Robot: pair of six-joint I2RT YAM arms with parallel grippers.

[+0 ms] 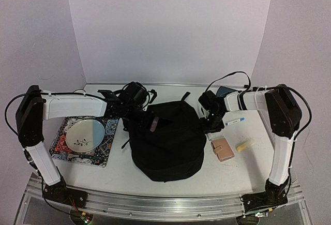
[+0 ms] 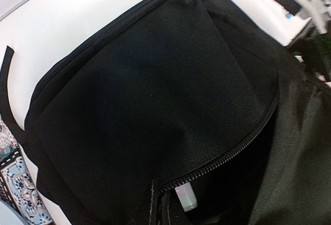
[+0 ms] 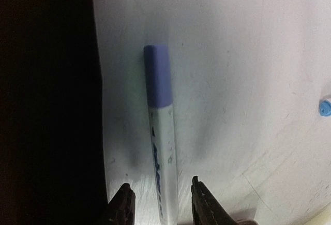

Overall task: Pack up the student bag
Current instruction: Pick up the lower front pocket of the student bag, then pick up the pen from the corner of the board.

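the student bag (image 1: 168, 139) lies in the middle of the counter (image 1: 248, 168), between the two arms, its zipper partly undone. the left end effector (image 1: 140, 115) is pressed together at the bag's upper-left edge; i cannot tell whether it pinches fabric. the right end effector (image 3: 161, 194) is spread, its fingers (image 3: 124, 204) straddling a purple-capped marker (image 3: 159, 106) that lies flat just beside the bag's right side.

Robot lab, tabletop data-collection booth. Left arm (image 1: 67, 106) and right arm (image 1: 282, 132) are bolted to an aluminium rail (image 1: 165, 204) at the near edge of a white table (image 1: 227, 170). Plain pale backdrop (image 1: 170, 28) panels wall in three sides. Loose cables (image 1: 235, 73) run along the arms. Props look staged: bag (image 1: 165, 142), plate (image 1: 85, 134) on a patterned mat (image 1: 107, 132), a few small items.
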